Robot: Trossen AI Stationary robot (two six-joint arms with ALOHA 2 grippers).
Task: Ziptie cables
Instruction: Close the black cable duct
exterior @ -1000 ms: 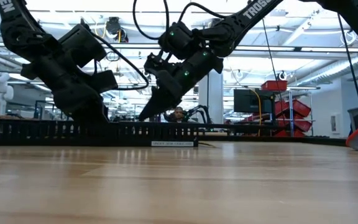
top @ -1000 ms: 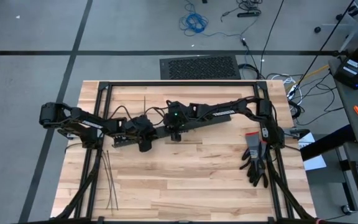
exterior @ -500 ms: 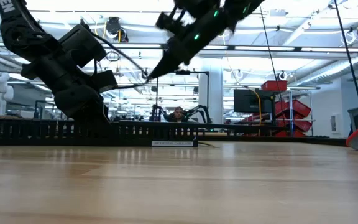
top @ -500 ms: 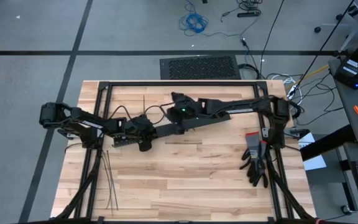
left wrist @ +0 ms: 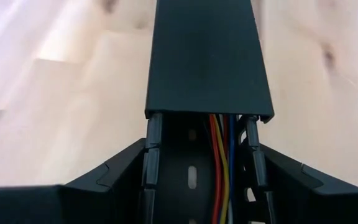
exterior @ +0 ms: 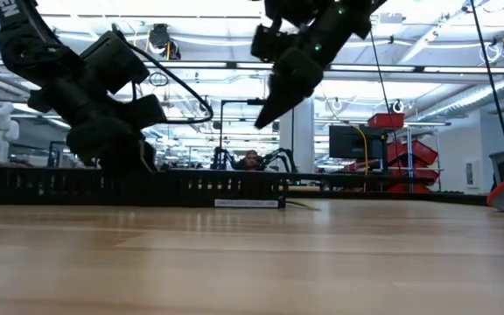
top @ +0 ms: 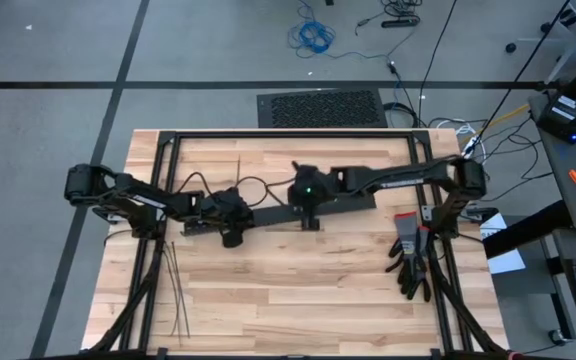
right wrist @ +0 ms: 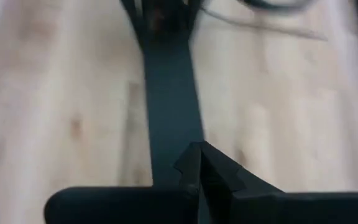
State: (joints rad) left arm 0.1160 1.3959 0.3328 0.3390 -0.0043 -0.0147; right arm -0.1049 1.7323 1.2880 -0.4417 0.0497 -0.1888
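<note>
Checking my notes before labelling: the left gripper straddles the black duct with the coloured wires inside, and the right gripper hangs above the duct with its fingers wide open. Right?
One thing is wrong: the right gripper is shut, its fingers pressed together, as the right wrist view shows. The rest holds: the left gripper straddles the black duct with the coloured wires inside, and the right gripper hangs above it.

The right gripper (right wrist: 199,163) is showing at the bottom centre of the frame, its two dark fingers (right wrist: 219,171) pressing together into a point. Beyond it a long black duct (right wrist: 169,93) is running up the middle toward the top, lying on the wooden table (right wrist: 55,93).
</note>
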